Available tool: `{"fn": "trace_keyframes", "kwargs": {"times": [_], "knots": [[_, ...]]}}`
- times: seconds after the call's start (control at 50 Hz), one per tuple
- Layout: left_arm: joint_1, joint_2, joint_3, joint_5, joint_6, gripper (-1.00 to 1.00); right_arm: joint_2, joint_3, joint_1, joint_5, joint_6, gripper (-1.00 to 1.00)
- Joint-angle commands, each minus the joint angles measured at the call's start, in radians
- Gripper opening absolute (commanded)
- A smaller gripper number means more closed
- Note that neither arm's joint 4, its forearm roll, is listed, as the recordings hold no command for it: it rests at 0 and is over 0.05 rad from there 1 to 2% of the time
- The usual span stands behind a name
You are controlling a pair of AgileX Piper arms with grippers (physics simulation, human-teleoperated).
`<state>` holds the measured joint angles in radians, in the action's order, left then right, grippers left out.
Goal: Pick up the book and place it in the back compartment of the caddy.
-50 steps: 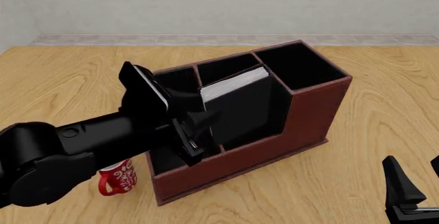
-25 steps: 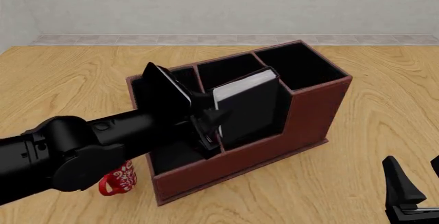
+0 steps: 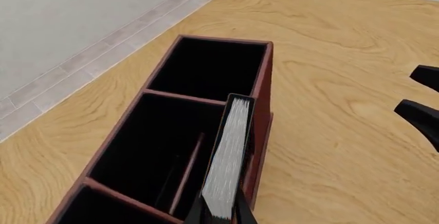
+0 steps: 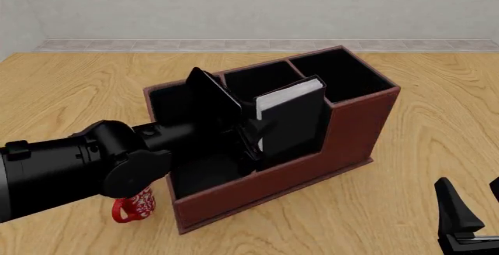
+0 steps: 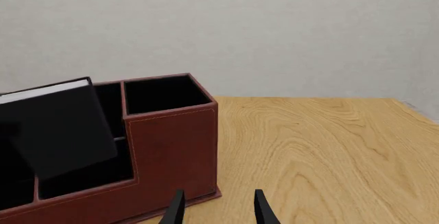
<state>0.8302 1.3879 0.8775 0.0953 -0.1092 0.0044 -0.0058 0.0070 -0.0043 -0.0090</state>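
The caddy (image 4: 354,132) is a reddish-brown box with a black interior, standing at an angle mid-table. My left gripper (image 4: 253,140) is shut on the book (image 4: 295,117), a black hardcover with white page edges (image 3: 230,157). The book is tilted over the caddy's middle section. Its lower part is still above the back compartment (image 3: 197,180), between the thin divider and the low outer wall (image 3: 259,147). Its top is well above the rim. The right wrist view shows the book (image 5: 61,126) rising above that wall. My right gripper (image 4: 468,217) is open, low at the near right, apart from the caddy.
A red-and-white mug (image 4: 134,205) stands on the table by the caddy's near left corner, partly under my left arm. The caddy's tall end compartment (image 4: 339,73) is beside the book. Wooden tabletop surrounds the caddy, and a grey wall is behind.
My left arm has reached further right over the caddy, carrying the book toward the tall end at about the same height over the middle section. The right gripper has not moved.
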Motion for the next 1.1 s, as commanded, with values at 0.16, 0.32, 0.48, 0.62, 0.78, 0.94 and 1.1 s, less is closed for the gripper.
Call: {"fn": "trace_keyframes", "kwargs": {"times": [0.16,0.32,0.48,0.62,0.78,0.94,1.1], "knots": [[-0.032,0.045,0.018,0.032,-0.025,-1.00,0.000,0.000,0.000,0.000,0.000,1.00],[-0.049,0.081,-0.012,0.075,-0.022,-1.00,0.000,0.000,0.000,0.000,0.000,1.00],[-0.062,0.114,-0.028,0.103,-0.010,-1.00,0.000,0.000,0.000,0.000,0.000,1.00],[-0.063,0.148,-0.051,0.144,-0.003,-1.00,0.000,0.000,0.000,0.000,0.000,1.00],[-0.054,0.152,-0.046,0.140,0.002,-1.00,0.000,0.000,0.000,0.000,0.000,1.00],[-0.043,0.155,-0.043,0.138,0.011,-1.00,0.000,0.000,0.000,0.000,0.000,1.00],[-0.042,0.152,-0.047,0.140,0.013,-1.00,0.000,0.000,0.000,0.000,0.000,1.00]]}}
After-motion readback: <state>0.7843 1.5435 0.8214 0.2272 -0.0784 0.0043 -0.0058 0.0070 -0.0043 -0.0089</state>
